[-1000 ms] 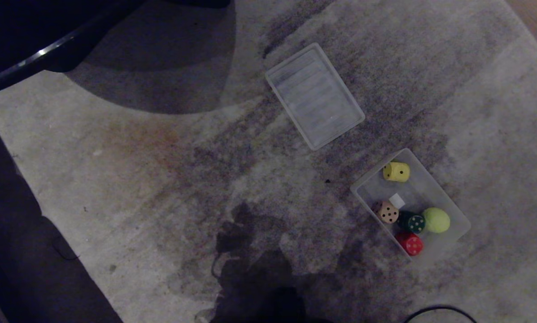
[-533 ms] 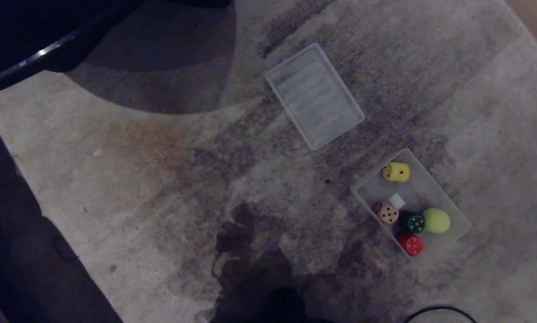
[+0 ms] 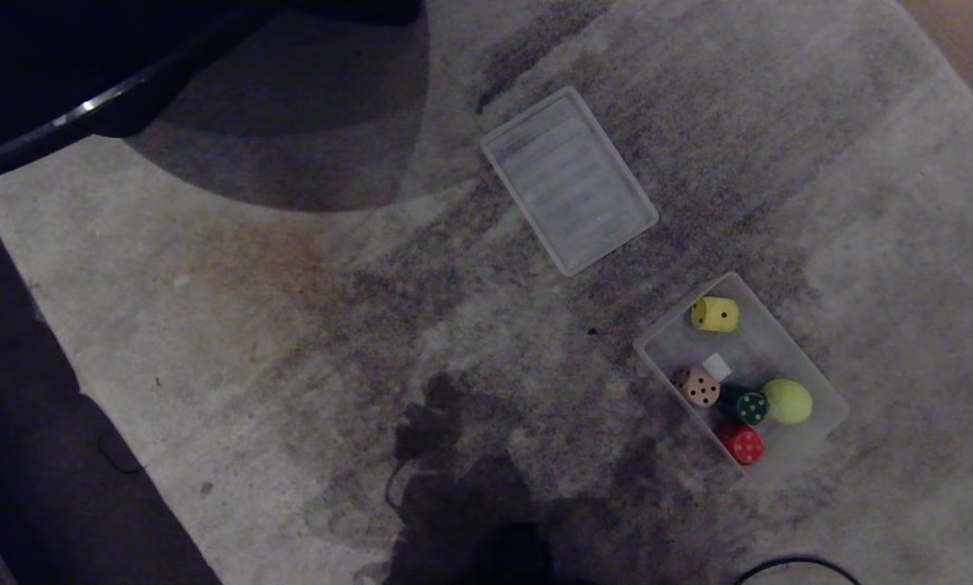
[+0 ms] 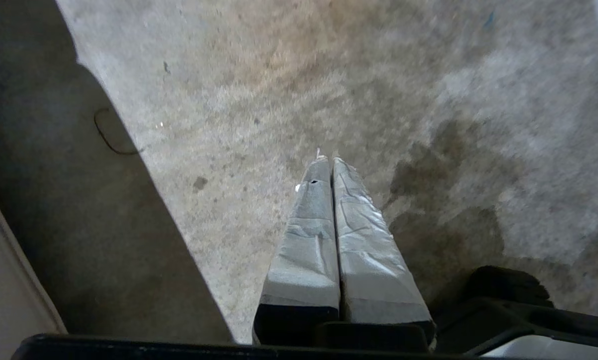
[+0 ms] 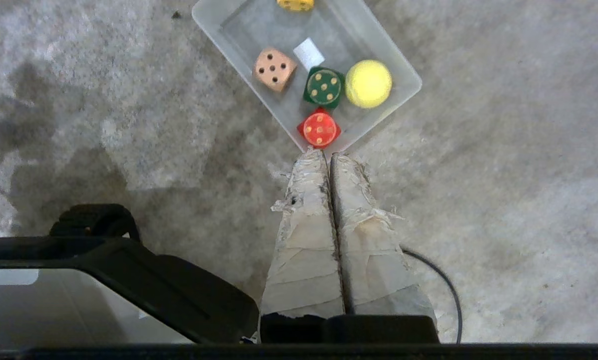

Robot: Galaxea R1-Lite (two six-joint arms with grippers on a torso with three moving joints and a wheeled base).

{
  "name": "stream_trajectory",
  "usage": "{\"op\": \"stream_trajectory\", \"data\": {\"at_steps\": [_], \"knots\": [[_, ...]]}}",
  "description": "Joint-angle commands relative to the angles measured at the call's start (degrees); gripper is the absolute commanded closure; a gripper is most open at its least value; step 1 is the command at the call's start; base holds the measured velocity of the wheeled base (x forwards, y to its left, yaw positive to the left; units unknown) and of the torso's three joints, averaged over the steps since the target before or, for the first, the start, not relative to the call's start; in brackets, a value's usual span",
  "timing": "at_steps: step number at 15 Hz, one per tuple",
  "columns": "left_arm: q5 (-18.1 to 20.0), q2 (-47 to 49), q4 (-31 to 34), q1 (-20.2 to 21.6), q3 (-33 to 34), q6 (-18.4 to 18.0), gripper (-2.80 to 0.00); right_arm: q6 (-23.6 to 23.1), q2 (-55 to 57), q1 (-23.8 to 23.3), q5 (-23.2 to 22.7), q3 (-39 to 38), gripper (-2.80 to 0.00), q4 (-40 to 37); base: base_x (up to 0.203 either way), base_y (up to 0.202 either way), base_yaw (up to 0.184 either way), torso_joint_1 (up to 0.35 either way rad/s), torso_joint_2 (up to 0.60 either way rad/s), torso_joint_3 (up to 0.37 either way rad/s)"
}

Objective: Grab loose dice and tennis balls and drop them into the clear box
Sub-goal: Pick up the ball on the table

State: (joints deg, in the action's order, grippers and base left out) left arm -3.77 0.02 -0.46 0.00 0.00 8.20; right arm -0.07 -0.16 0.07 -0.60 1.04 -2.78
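The clear box lies on the grey carpet at the right. Inside it are a yellow die, a beige die, a dark green die, a red die and one tennis ball. My right gripper is shut and empty, held above the carpet just short of the box's near corner. My left gripper is shut and empty over bare carpet. Neither gripper shows in the head view.
A flat ribbed translucent lid lies on the carpet beyond the box. A small white tag sits in the box. A black cable curls at the near right. Dark furniture fills the far left.
The whole head view has slid slightly downward in the picture, so the camera moved. Box, dice, ball and lid keep their places relative to one another.
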Motion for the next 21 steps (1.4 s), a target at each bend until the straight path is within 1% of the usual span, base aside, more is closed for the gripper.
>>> {"op": "stream_trajectory", "data": {"at_steps": [1, 21], "knots": [[0.0, 0.1, 0.0, 0.0, 0.0, 0.1, 0.0, -0.1, 0.1, 0.0, 0.0, 0.0, 0.0, 0.0, 0.0, 0.0, 0.0, 0.005, 0.0, 0.195], [-0.1, 0.1, 0.0, 0.0, 0.0, 0.1, 0.0, 0.0, 0.1, 0.0, 0.0, 0.0, 0.0, 0.0, 0.0, 0.0, 0.0, 0.002, 0.0, 0.203]]}}
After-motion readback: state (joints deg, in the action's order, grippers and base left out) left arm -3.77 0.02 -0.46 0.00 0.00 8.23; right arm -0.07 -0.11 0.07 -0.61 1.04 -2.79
